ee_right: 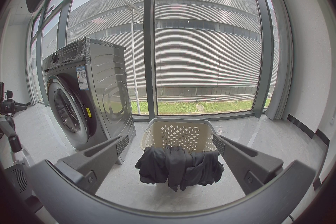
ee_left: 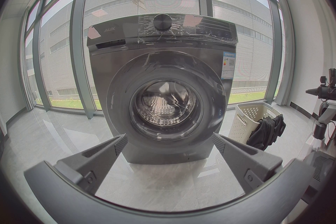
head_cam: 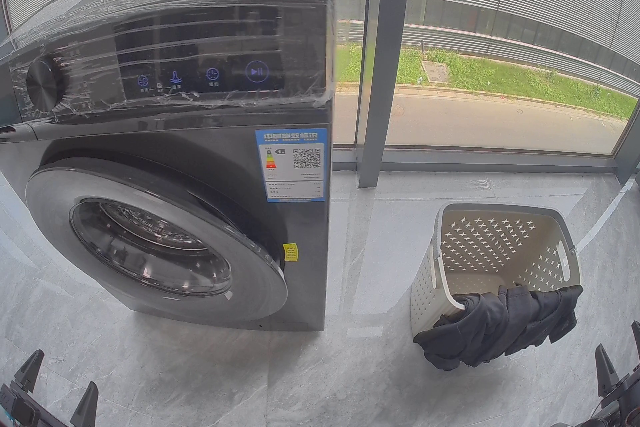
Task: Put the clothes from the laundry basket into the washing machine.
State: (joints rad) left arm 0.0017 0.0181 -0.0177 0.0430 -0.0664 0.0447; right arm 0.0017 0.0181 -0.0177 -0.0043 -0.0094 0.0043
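step: start of the job; nothing picked up yet, by my read.
clothes (head_cam: 497, 325): dark bundle draped over the near rim of the laundry basket (head_cam: 500, 208), part hanging down the outside wall, part inside.
basket spot: on the floor, right of the washing machine (head_cam: 200, 135), apart from it, by the window.
door (head_cam: 153, 241): round glass door looks shut, faces the robot.
left claw (ee_left: 168, 137): fingers wide apart, empty, low in front of the door.
right claw (ee_right: 171, 139): fingers wide apart, empty, lined up on the basket, short of the clothes.
next move: probably left arm to open the door; right arm drops onto the bundle's hump at the rim.
long axis: bundle runs along the rim, side to side across the robot's front; loose ends point at the floor.
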